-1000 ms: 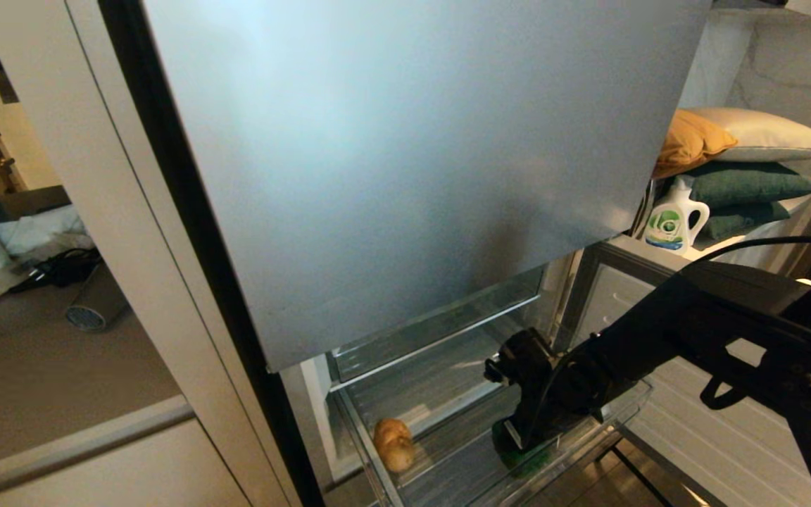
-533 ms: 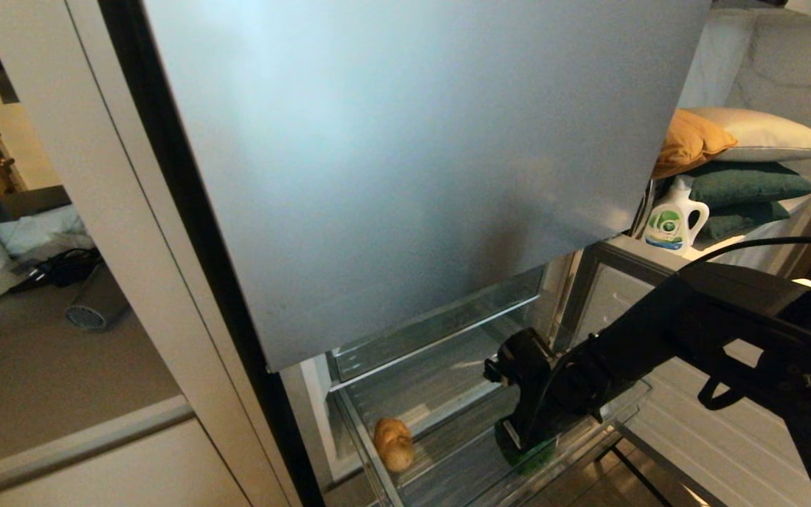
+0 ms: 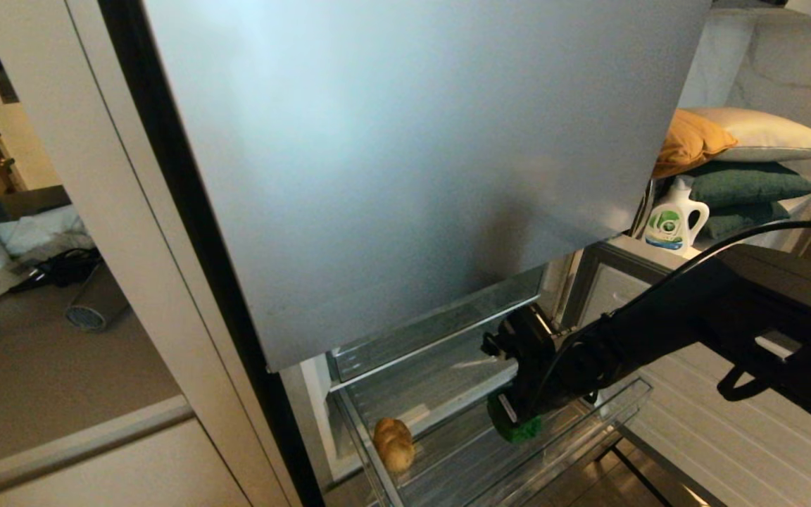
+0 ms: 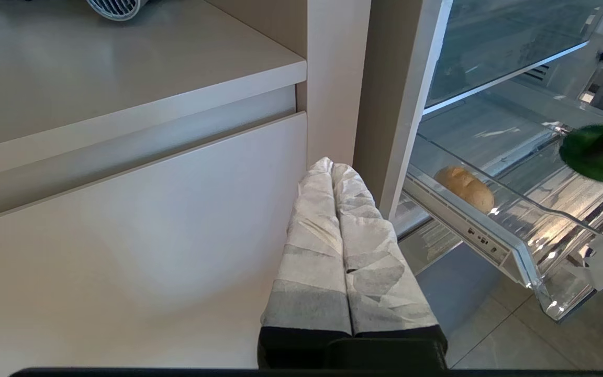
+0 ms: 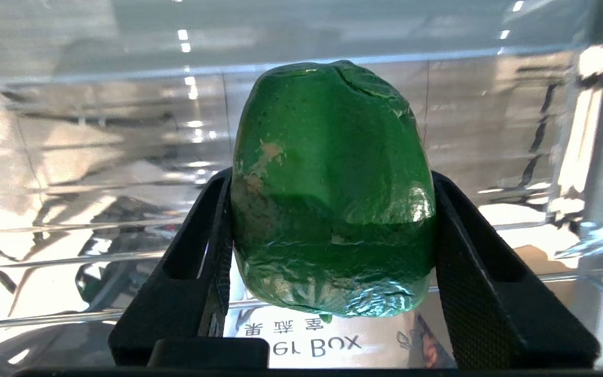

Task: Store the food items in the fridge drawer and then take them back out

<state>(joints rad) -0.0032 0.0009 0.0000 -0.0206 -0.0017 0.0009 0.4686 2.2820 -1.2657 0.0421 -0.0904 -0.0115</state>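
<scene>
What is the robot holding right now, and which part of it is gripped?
The right gripper holds the green bell pepper, its fingers pressed on the pepper's two opposite sides. The left gripper holds nothing.

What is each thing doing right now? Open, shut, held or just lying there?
Fridge drawer: pulled open.
Upper fridge door: shut.
Bell pepper: held above the drawer floor.
Potato: lying loose in the drawer.
Right claw: shut on the bell pepper.
Left claw: shut, empty, beside the cabinet.
</scene>
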